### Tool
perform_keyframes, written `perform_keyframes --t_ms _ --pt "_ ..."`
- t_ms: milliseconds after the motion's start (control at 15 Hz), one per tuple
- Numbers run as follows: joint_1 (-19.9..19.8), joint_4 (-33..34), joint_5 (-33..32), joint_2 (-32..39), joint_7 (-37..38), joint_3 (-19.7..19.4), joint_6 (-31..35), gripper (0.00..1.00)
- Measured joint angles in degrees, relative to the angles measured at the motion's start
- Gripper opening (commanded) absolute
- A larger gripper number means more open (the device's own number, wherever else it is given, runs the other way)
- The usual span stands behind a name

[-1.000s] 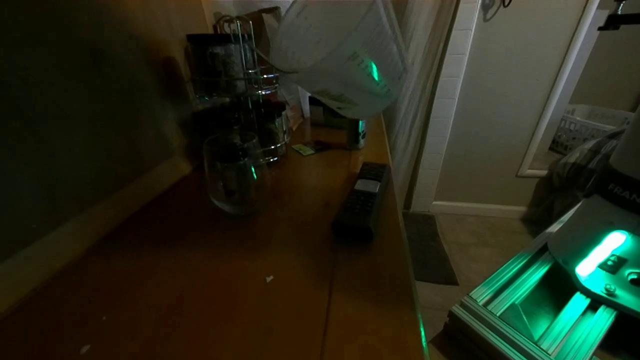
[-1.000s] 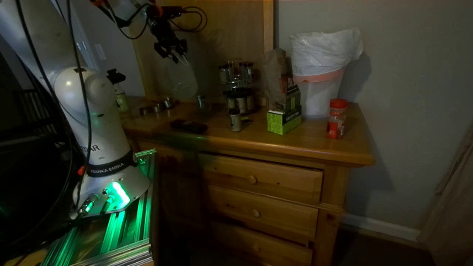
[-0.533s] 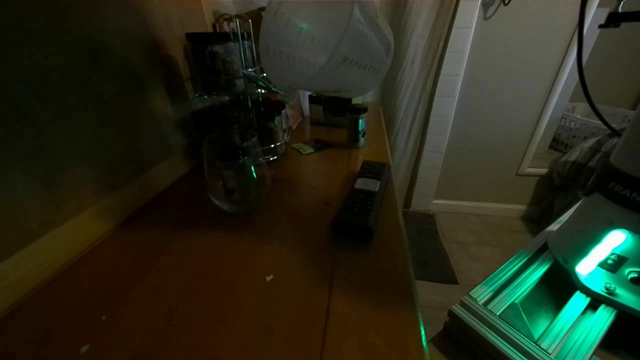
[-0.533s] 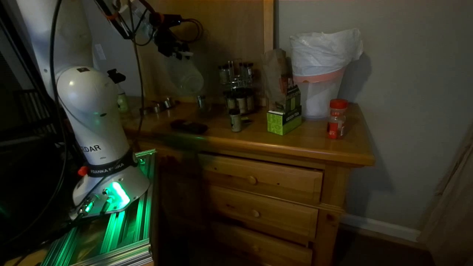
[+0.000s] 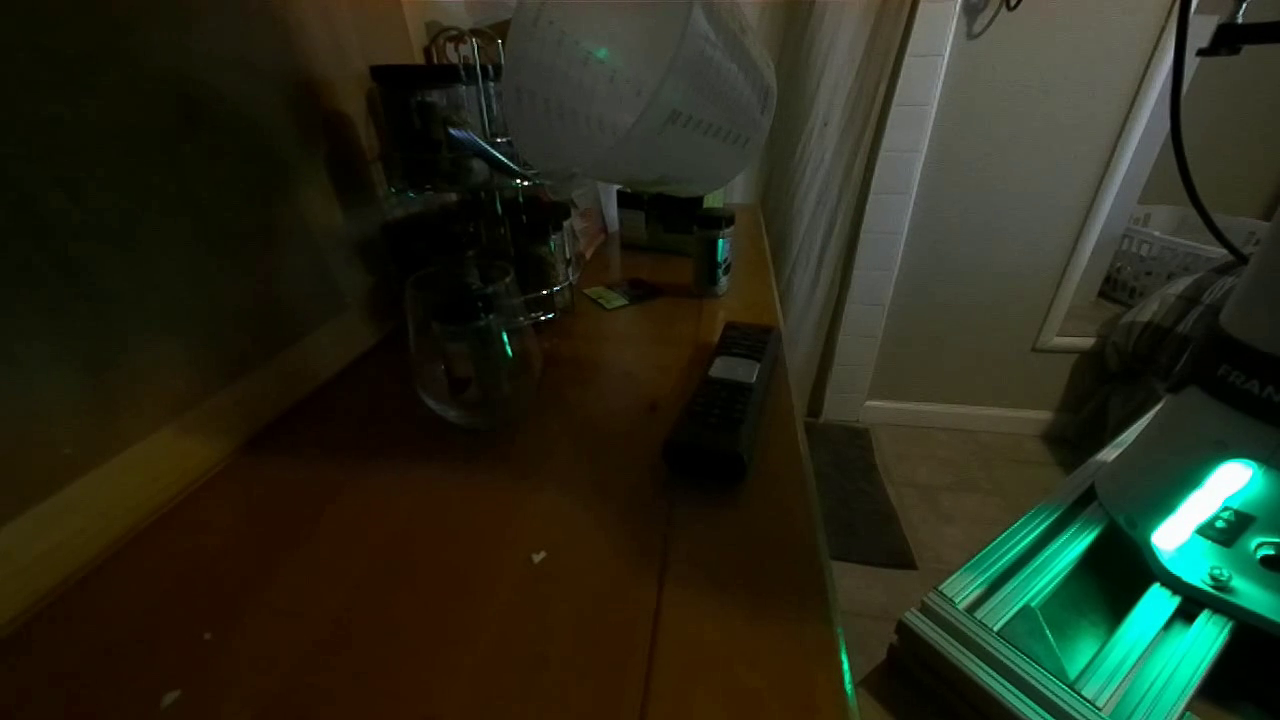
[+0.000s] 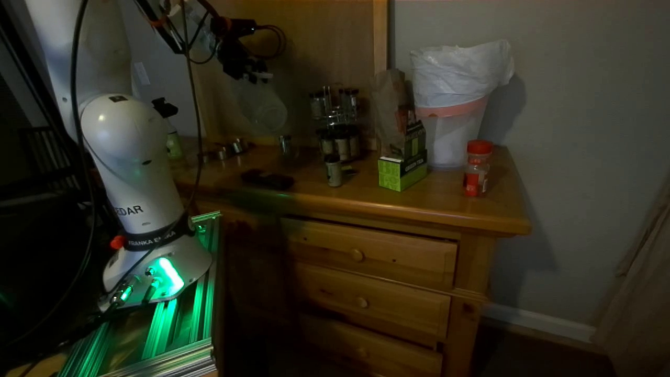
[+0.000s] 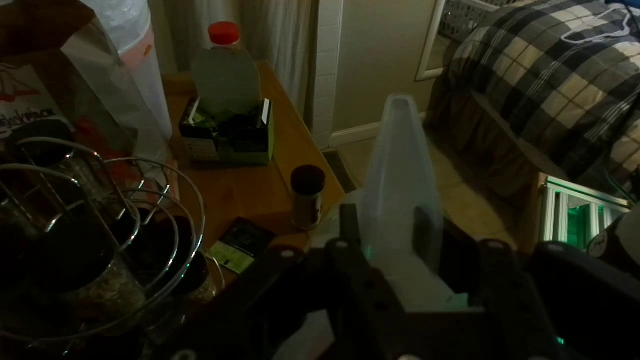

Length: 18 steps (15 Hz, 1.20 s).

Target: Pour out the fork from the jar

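Note:
The jar (image 5: 640, 100), translucent whitish with faint graduation marks, is held tilted above the dresser top; it also shows in an exterior view (image 6: 269, 112). My gripper (image 6: 255, 77) is shut on the jar's handle; in the wrist view the dark fingers (image 7: 390, 227) press on both sides of the pale handle (image 7: 400, 160). The fork (image 5: 490, 155) shows as a slim shiny strip slanting out past the jar's lower lip, in front of the spice rack. Its other end is hidden by the jar. I cannot make out the fork in the wrist view.
A stemless glass (image 5: 470, 350) and a black remote (image 5: 725, 400) stand on the dresser (image 5: 400, 600) below the jar. A wire spice rack (image 7: 175, 240) is close by. A small shaker (image 6: 333, 170), green tea box (image 6: 402, 170) and red-capped bottle (image 6: 476, 170) stand farther along.
The jar has turned and shifted up and to the left in an exterior view. The fork shows farther out of the mouth than half a second ago. The arm has swung, then nearly stopped.

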Motion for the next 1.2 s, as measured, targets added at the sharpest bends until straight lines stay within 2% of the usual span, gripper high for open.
perform_keyframes --t_ms 333,600,1000,1200 --pt "0.06 -1.28 -4.93 0.03 -5.01 0.02 -3.5 0.1" --pt "0.08 -2.0 -9.56 0.02 -13.07 0.31 -6.15 0.1" --pt "0.09 -3.16 -18.02 0.0 -27.01 0.74 -6.28 0.1" --pt "0.09 -3.69 -20.15 -0.02 -32.39 0.78 -6.25 0.1"
